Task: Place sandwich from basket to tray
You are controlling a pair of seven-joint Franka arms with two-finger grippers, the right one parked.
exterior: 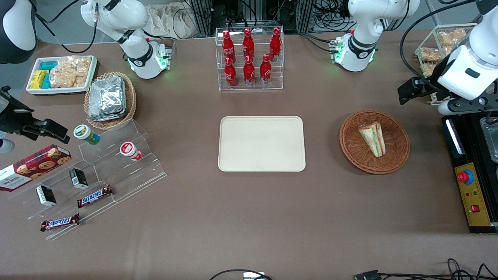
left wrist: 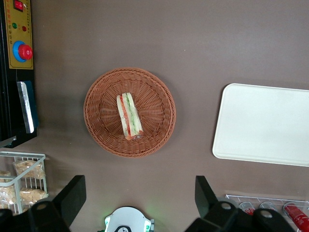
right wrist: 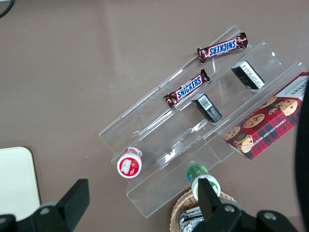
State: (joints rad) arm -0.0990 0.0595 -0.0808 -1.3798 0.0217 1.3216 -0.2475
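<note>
Wicker basket (left wrist: 129, 112) holds sandwich (left wrist: 129, 116), well below gripper (left wrist: 137, 193); jaws wide open, empty. Tray (exterior: 261, 143) bare; nothing done.

Sandwich (exterior: 373, 138) lies in basket (exterior: 397, 155) beside tray (exterior: 261, 144).

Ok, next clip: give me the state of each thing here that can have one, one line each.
sandwich: lying in the basket, not gripped.
basket: upright on the table, holding only the sandwich.
tray: flat on the table, nothing on it.
hand: open, raised above the table toward the working arm's end, holding nothing.
cola bottles: upright in their clear rack.
foil packets: stacked in the tan basket.
</note>
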